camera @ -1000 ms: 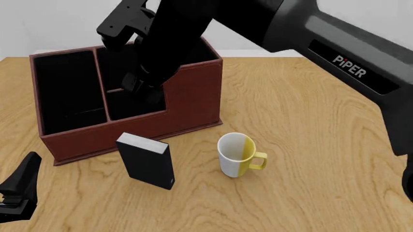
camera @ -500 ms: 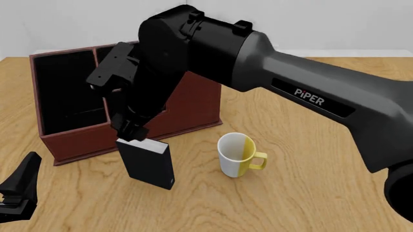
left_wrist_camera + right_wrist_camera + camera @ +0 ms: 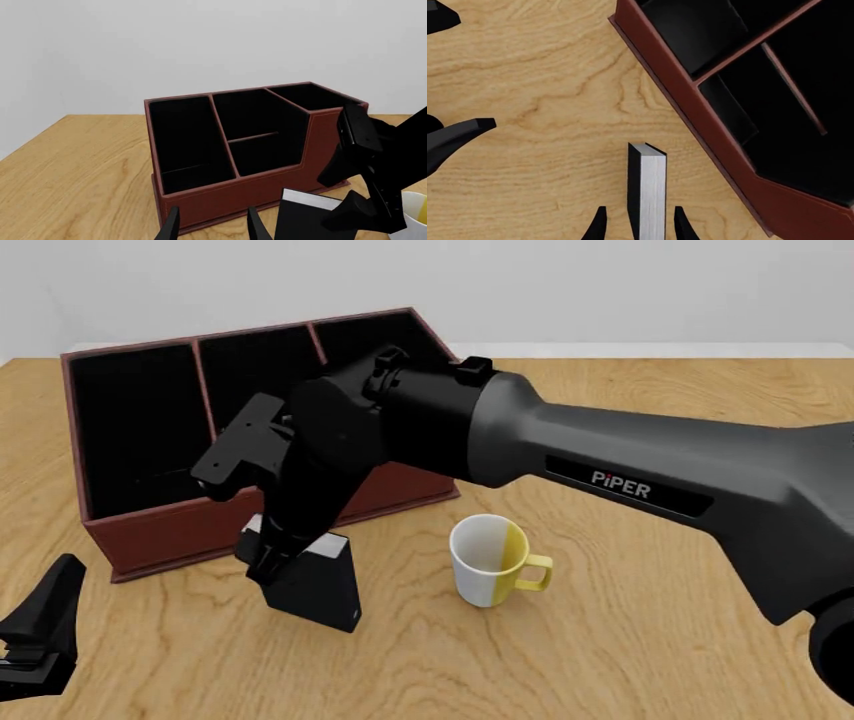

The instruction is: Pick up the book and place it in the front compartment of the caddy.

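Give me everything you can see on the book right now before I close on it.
The book is a small, thick hardcover with plain black covers and white page edges facing up. It stands upright on the wooden table, just in front of the caddy and apart from it, left of the mug. The right pincer straddles its top edge, fingers either side; whether they touch it is unclear.

I see my right gripper [image 3: 638, 227] straddling the upright book [image 3: 647, 192], a gap either side. The caddy [image 3: 174, 525] wall stands just behind the book; the mug [image 3: 487, 560] stands near its right. Open table [image 3: 641, 620] lies beyond the mug.
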Tool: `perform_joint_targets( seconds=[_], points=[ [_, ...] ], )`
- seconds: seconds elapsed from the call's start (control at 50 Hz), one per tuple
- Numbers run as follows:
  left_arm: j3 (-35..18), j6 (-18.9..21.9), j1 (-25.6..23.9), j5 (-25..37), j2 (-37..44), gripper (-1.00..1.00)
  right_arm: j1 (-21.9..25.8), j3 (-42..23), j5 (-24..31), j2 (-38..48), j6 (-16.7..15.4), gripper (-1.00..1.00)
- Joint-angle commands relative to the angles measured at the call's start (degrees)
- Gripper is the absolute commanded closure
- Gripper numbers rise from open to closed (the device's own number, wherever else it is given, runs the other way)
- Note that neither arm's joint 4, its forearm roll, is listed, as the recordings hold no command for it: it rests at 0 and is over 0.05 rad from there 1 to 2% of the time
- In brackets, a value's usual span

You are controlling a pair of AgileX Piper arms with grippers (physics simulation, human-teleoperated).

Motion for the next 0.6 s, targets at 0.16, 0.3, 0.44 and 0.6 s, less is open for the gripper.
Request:
perform_joint_targets(
  seconds=[0.16,0.3,0.44,0.6],
  points=[
    [0.0,0.0,0.0,0.0,0.0,-1.0,-0.5,3.2,-2.8,0.9,0.2,-1.0],
    [0.0,0.0,0.0,0.0,0.0,-1.0,-0.4,3.9,-3.1,1.0,0.4,-1.0],
    [0.0,0.0,0.0,0.0,0.0,-1.0,0.0,3.8,-2.9,0.5,0.4,1.0],
    [0.0,0.0,0.0,0.0,0.0,-1.0,0.2,3.1,-2.5,-0.2,0.0,1.0]
  ],
)
